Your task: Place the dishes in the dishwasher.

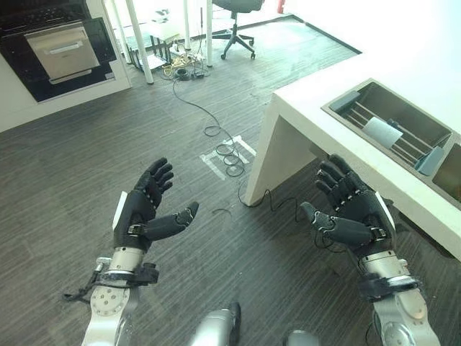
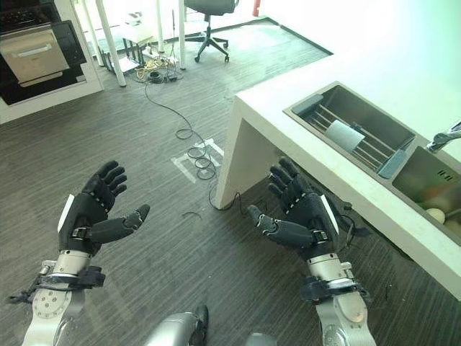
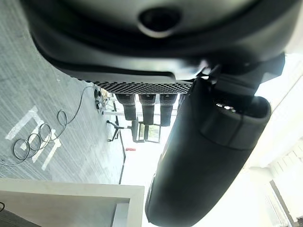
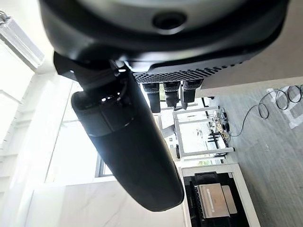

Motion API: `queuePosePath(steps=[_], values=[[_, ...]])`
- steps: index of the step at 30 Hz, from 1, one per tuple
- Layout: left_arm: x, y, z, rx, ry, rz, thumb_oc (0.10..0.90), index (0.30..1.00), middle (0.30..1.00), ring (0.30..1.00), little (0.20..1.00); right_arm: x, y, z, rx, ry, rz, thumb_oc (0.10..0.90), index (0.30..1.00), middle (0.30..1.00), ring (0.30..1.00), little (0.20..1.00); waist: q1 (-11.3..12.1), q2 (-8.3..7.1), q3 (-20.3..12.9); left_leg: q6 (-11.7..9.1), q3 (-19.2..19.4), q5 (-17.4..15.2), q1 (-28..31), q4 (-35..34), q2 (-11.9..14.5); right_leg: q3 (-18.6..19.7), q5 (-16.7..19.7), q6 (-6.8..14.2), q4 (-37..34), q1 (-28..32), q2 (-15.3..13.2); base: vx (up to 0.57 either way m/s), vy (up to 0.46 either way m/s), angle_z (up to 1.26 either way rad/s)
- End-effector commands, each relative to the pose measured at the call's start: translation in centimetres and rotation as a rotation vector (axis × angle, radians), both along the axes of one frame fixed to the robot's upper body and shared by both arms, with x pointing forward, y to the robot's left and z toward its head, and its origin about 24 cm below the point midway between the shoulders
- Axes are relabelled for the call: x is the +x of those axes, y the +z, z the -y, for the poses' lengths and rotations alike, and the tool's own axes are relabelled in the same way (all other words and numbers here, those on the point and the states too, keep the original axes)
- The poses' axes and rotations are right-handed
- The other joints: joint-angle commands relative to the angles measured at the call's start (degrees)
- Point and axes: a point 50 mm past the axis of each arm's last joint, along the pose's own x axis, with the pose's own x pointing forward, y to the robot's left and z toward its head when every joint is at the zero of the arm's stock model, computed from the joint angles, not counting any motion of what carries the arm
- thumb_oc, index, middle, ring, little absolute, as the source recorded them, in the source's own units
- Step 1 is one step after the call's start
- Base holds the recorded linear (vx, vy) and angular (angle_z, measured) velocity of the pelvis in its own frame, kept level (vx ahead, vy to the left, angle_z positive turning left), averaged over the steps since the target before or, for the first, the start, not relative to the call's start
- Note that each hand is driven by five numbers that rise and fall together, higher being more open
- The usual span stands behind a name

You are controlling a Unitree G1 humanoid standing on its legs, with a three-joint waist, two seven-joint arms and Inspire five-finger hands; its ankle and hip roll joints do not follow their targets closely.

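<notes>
- Dishwasher (image 1: 61,49): built into the white wall unit at far left, dark front, steel door panel tilted out at the top. Well apart from both hands.
- Left hand (image 1: 144,209): held over the wood-grain floor (image 1: 86,166), palm turned inward. Fingers (image 1: 160,175) relaxed and spread wide, thumb out to the side; nothing in the hand.
- Floor between the hands: white tape marks (image 1: 227,155) with a coiled cable lying on them; an office chair (image 1: 236,18) stands far back.
- Right hand (image 2: 306,213): palm turned inward, mirror of the left, just in front of the white surface (image 2: 302,94). Fingers (image 2: 284,180) loosely spread, thumb out; nothing held.
- Sink (image 2: 353,130): steel basin recessed in the surface, past the right hand's fingers and not touched by them. A white item (image 2: 344,134) lies on the rack bars inside the basin.
- Second basin at far right: a small pale round item (image 2: 435,214) in it, kind cannot be told; tap (image 2: 446,137) above.
</notes>
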Motion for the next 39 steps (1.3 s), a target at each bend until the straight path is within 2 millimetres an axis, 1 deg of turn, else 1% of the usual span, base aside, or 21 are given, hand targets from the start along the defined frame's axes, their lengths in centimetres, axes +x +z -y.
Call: queuePosePath(steps=[1,3,4,6,8,11,16,17,19,20,21,22,23,25,26,28,29,30,32,34,39], values=[[0.5,6.6,1.3,0.103,-0.068,0.352,0.8,0.9,0.9,0.9,0.9,0.6,4.2,2.0,0.015,-0.086,0.258,0.8,0.9,0.9,0.9,0.9,0.3,0.07,-2.6,2.5,-6.2,-4.3,1.0,1.8,3.4,-7.0,3.7,6.0,-22.6,10.6,2.0,0.22,-0.12,-0.35],[0.2,6.9,0.8,0.105,-0.027,0.364,0.8,0.9,0.9,0.9,0.9,0.6,4.5,2.5,0.027,-0.077,0.282,0.8,0.9,0.9,0.9,0.9,-0.1,-1.14,-0.9,1.7,-2.9,-6.8,4.6,1.8,3.7,-9.5,3.2,7.7,-23.8,6.3,-1.7,0.2,-0.127,-0.53],[0.2,7.0,0.7,0.105,-0.018,0.371,0.8,0.9,0.9,0.9,0.9,0.6,4.7,2.7,0.032,-0.079,0.294,0.8,0.9,0.9,0.9,0.9,-0.1,-1.32,-0.3,2.0,-1.2,-6.6,4.9,1.8,3.8,-10.1,4.6,7.5,-23.8,4.6,-2.5,0.22,-0.113,-1.23],[0.3,7.2,0.8,0.102,-0.008,0.384,0.8,0.9,0.9,0.9,0.9,0.6,5.1,2.7,0.038,-0.085,0.314,0.8,0.9,0.9,0.9,0.9,-1.1,-1.73,0.0,2.3,-0.5,-8.8,7.2,1.8,3.1,-8.7,6.0,9.2,-23.8,0.1,-4.2,0.28,-0.101,-1.13],[0.1,7.3,1.1,0.095,-0.005,0.396,0.8,0.9,0.9,0.9,0.9,0.0,5.1,2.7,0.031,-0.089,0.327,0.8,0.9,0.9,0.9,0.9,-2.2,-2.15,0.1,3.6,1.2,-10.2,8.7,1.8,2.5,-8.0,8.9,9.0,-23.8,-2.1,-5.9,0.33,-0.138,-0.32],[0.2,7.4,1.6,0.075,-0.024,0.409,0.8,0.9,0.9,0.9,0.9,-0.2,5.3,3.0,0.016,-0.112,0.33,0.8,0.9,0.9,0.9,0.9,-3.5,-2.18,-1.3,4.2,2.3,-13.7,12.3,1.8,2.6,-7.5,7.6,10.3,-23.8,-1.0,-5.0,0.46,-0.258,-0.05],[0.2,7.7,2.4,0.03,-0.083,0.429,0.8,0.9,0.9,0.9,0.9,-0.1,5.9,3.2,0.0,-0.164,0.353,0.8,0.9,0.9,0.9,0.9,-5.1,-1.75,-3.6,4.0,3.1,-15.9,16.6,1.8,3.5,-7.6,6.1,9.0,-23.8,0.8,-3.4,0.34,-0.271,0.06],[0.1,8.0,2.7,0.023,-0.098,0.45,0.8,0.9,0.9,0.9,0.9,-0.2,6.6,3.3,-0.023,-0.188,0.394,0.8,0.9,0.9,0.9,0.9,-5.8,-1.32,-4.4,3.3,3.5,-15.2,17.9,1.8,4.0,-6.9,4.8,8.4,-23.8,1.0,-2.0,0.35,-0.32,-0.03],[0.0,8.3,3.0,0.026,-0.109,0.478,0.8,0.9,0.9,0.9,0.9,-0.4,7.3,3.6,-0.035,-0.199,0.434,0.8,0.9,0.9,0.9,0.9,-6.2,-1.76,-4.8,2.0,5.0,-10.7,18.6,1.8,4.1,-6.9,4.4,6.6,-23.8,1.0,-1.6,0.21,-0.29,-0.12],[-0.2,8.8,3.2,0.029,-0.121,0.523,0.8,0.9,0.9,0.9,0.9,-0.7,8.1,3.9,-0.036,-0.195,0.467,0.8,0.9,0.9,0.9,0.9,-6.5,-1.62,-5.4,0.1,5.3,-5.2,19.8,1.8,4.5,-6.1,2.8,5.2,-23.8,1.5,-0.4,0.14,-0.223,-0.23],[-0.3,8.9,3.2,0.026,-0.12,0.53,0.8,0.9,0.9,0.9,0.9,-0.8,8.2,4.0,-0.037,-0.192,0.472,0.8,0.9,0.9,0.9,0.9,-6.4,-1.71,-5.5,-0.4,5.3,-3.5,20.3,1.8,4.2,-5.9,2.4,4.9,-23.8,1.7,-0.3,0.3,-0.304,-0.35],[-0.6,9.3,3.4,0.02,-0.121,0.571,0.8,0.9,0.9,0.9,0.9,-1.0,8.6,4.1,-0.056,-0.178,0.49,0.8,0.9,0.9,0.9,0.9,-6.0,-1.91,-5.4,-2.5,5.0,1.4,19.1,6.4,3.9,-5.0,0.8,3.6,-23.8,3.1,0.4,0.2,-0.235,-0.61],[-0.7,9.6,3.5,0.017,-0.117,0.594,0.8,0.9,0.9,0.9,0.9,-1.0,8.7,3.9,-0.07,-0.169,0.497,0.8,0.9,0.9,0.9,0.9,-5.8,-1.96,-5.0,-3.5,4.8,3.2,16.0,11.4,4.3,-4.4,-0.1,2.8,-23.8,4.2,0.9,0.21,-0.27,-0.79],[-0.7,10.0,3.7,0.02,-0.118,0.625,0.8,0.9,0.9,0.9,0.9,-0.9,8.9,3.8,-0.083,-0.169,0.508,0.8,0.9,0.9,0.9,0.9,-5.3,-2.72,-4.0,-3.0,4.8,1.9,9.5,17.0,5.5,-3.2,-1.1,2.0,-23.8,6.0,1.0,0.13,-0.139,-0.91],[-0.6,10.0,3.6,0.022,-0.12,0.614,0.8,0.9,0.9,0.9,0.9,-0.7,9.1,3.7,-0.085,-0.165,0.511,0.8,0.9,0.9,0.9,0.9,-5.0,-2.87,-3.2,-1.7,4.3,0.1,7.9,14.5,4.8,-1.8,-1.5,2.1,-23.8,6.8,1.4,0.2,-0.013,-0.8],[-0.8,10.2,3.4,0.027,-0.115,0.623,0.8,0.9,0.9,0.9,0.9,-0.4,9.5,3.4,-0.085,-0.151,0.525,0.8,0.9,0.9,0.9,0.9,-4.6,-2.72,-2.6,0.2,3.8,-1.4,10.3,2.1,2.7,1.7,-1.8,3.3,-23.8,7.6,2.5,0.24,0.076,-0.95],[-1.3,10.2,2.9,0.035,-0.091,0.636,0.8,0.9,0.9,0.9,0.9,-0.4,9.4,3.1,-0.08,-0.133,0.529,0.8,0.9,0.9,0.9,0.9,-4.3,-0.88,-2.4,-0.3,-0.1,-3.8,7.0,1.8,3.5,3.6,-2.1,3.9,-23.8,7.9,5.3,0.22,0.101,-1.07],[-1.8,10.4,2.5,0.028,-0.072,0.658,0.8,0.9,0.9,0.9,0.9,-0.5,9.3,2.6,-0.079,-0.111,0.531,0.8,0.9,0.9,0.9,0.9,-3.3,0.3,-2.7,-1.5,-5.6,-2.6,2.9,1.8,3.4,5.4,-2.7,3.8,-23.8,7.9,7.4,0.2,0.088,-0.8],[-2.3,10.7,2.5,0.021,-0.077,0.692,0.8,0.9,0.9,0.9,0.9,-0.7,9.3,2.2,-0.081,-0.1,0.531,0.8,0.9,0.9,0.9,0.9,-1.9,0.69,-2.9,-2.8,-9.6,-0.1,-1.3,1.8,3.1,7.2,-4.7,3.3,-23.8,9.5,9.1,0.18,0.061,-0.8],[-2.3,11.0,2.8,0.018,-0.104,0.709,0.8,0.9,0.9,0.9,0.9,-0.8,9.3,2.2,-0.081,-0.105,0.527,0.8,0.9,0.9,0.9,0.9,-1.2,0.63,-2.9,-3.0,-10.4,0.8,-3.3,1.8,2.7,7.8,-5.9,2.9,-23.8,10.6,9.4,0.15,0.081,-0.89],[-1.8,12.2,3.5,0.052,-0.142,0.747,0.8,0.9,0.9,0.9,0.9,-1.0,9.5,2.4,-0.091,-0.103,0.512,0.8,0.9,0.9,0.9,0.9,-1.8,0.54,-4.2,-1.0,-9.2,-1.8,-1.9,1.8,2.8,5.6,-6.7,3.8,-23.8,11.0,7.1,0.15,0.167,-0.41]])
